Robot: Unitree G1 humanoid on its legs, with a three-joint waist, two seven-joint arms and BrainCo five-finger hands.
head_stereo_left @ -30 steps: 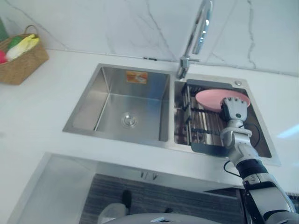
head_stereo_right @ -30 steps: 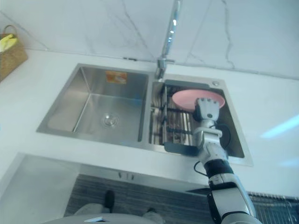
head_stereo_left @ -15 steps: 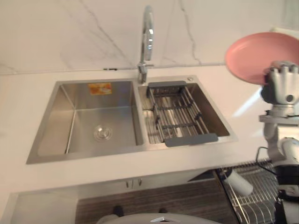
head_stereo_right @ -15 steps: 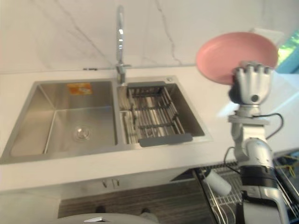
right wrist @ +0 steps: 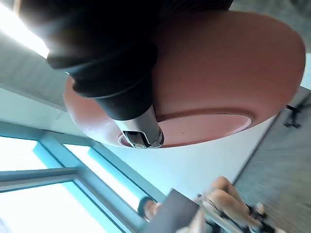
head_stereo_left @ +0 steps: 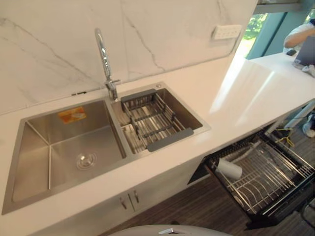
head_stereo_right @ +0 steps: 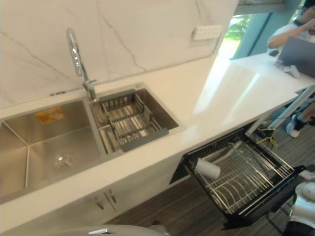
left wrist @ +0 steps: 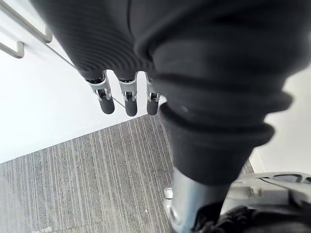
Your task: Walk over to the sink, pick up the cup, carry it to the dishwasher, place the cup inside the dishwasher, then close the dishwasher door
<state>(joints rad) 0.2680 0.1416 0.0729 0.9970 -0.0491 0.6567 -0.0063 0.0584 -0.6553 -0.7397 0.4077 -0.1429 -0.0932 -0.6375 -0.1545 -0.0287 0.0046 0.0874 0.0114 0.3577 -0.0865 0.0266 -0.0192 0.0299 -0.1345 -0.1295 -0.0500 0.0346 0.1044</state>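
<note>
My right hand (right wrist: 140,135) is shut on a pink plate (right wrist: 228,73), its thumb pressed against the plate's underside; the fingers are hidden behind it. A white cup (head_stereo_left: 229,168) lies on its side in the pulled-out wire rack (head_stereo_left: 268,179) of the open dishwasher, low at the right below the counter. The steel double sink (head_stereo_left: 64,147) is at the left, with a grey drainer rack (head_stereo_left: 152,120) in its right basin. My left hand (left wrist: 129,99) hangs open over the wooden floor beside a white cabinet front.
A tall tap (head_stereo_left: 105,59) stands behind the sink. The white counter (head_stereo_left: 236,93) runs off to the right, where a person (head_stereo_right: 295,32) sits with a laptop (head_stereo_right: 298,54). The dishwasher rack juts out over the floor.
The camera has swung right: the sink has slid left and the dishwasher rack has come fully into view. My right hand with the plate has moved out of the eye views' right side.
</note>
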